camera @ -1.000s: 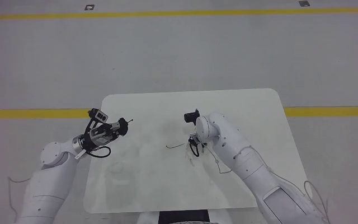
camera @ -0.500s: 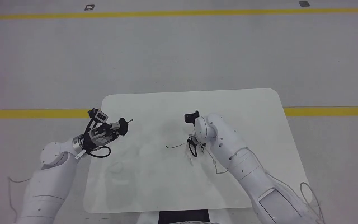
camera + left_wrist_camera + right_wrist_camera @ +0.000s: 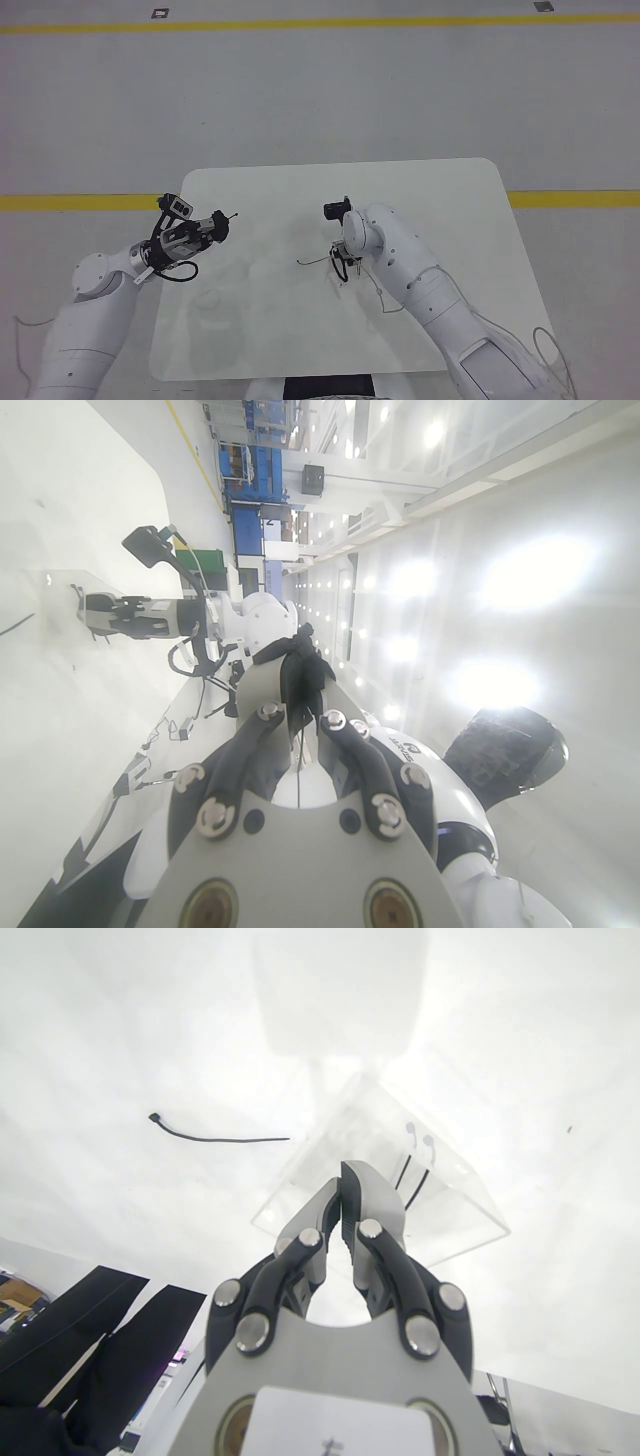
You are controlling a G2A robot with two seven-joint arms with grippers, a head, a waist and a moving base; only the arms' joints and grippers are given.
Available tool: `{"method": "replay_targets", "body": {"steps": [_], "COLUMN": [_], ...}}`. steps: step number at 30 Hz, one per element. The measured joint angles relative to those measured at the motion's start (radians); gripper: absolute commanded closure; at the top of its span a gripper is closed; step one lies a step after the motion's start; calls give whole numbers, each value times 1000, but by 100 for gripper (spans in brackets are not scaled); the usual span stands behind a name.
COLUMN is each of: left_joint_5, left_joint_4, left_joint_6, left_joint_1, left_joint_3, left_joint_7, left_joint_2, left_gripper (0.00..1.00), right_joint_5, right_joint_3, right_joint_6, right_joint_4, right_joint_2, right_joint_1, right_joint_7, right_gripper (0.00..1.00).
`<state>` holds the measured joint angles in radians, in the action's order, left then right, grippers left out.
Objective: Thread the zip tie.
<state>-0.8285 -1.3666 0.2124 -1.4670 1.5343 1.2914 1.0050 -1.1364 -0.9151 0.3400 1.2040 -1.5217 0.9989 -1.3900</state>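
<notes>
Since a moment ago, the right gripper [image 3: 341, 1185] has slid a little way toward the left gripper [image 3: 220, 225], which has not moved. The right gripper is pinched tight with nothing in it, just over a clear box [image 3: 450, 1213] on the white table [image 3: 450, 200]. A black zip tie [image 3: 215, 1139] lies flat on the table beside the box. The left gripper, near the table's edge, squeezes a black thing [image 3: 300, 665]; I cannot tell what it is.
</notes>
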Motion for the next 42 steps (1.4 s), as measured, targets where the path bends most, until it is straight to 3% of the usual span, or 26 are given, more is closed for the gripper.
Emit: {"method": "replay_targets", "body": {"steps": [10, 11, 14, 21, 27, 31, 36, 42], "left_joint_5": [0, 0, 0, 0, 0, 0, 0, 0], "left_joint_4": [0, 0, 0, 0, 0, 0, 0, 0], "left_joint_6": [0, 0, 0, 0, 0, 0, 0, 0], "left_joint_1": [0, 0, 0, 0, 0, 0, 0, 0], "left_joint_3": [0, 0, 0, 0, 0, 0, 0, 0], "left_joint_7": [0, 0, 0, 0, 0, 0, 0, 0], "left_joint_2": [0, 0, 0, 0, 0, 0, 0, 0], "left_gripper": [100, 100, 100, 100, 100, 100, 100, 100], "right_joint_5": [-100, -107, -115, -130, -171, -188, -192, -183], "right_joint_3": [-3, 0, -7, -59, -84, -83, -91, -102], "right_joint_6": [0, -1, -25, -67, -33, -1, 0, 0], "right_joint_4": [68, 82, 121, 212, 281, 289, 302, 260], "right_joint_2": [3, 4, 12, 41, 64, 73, 81, 86], "right_joint_1": [31, 36, 50, 93, 123, 126, 123, 118], "right_joint_7": [0, 0, 0, 0, 0, 0, 0, 0], "right_gripper": [100, 98, 75, 80, 81, 84, 84, 86]}}
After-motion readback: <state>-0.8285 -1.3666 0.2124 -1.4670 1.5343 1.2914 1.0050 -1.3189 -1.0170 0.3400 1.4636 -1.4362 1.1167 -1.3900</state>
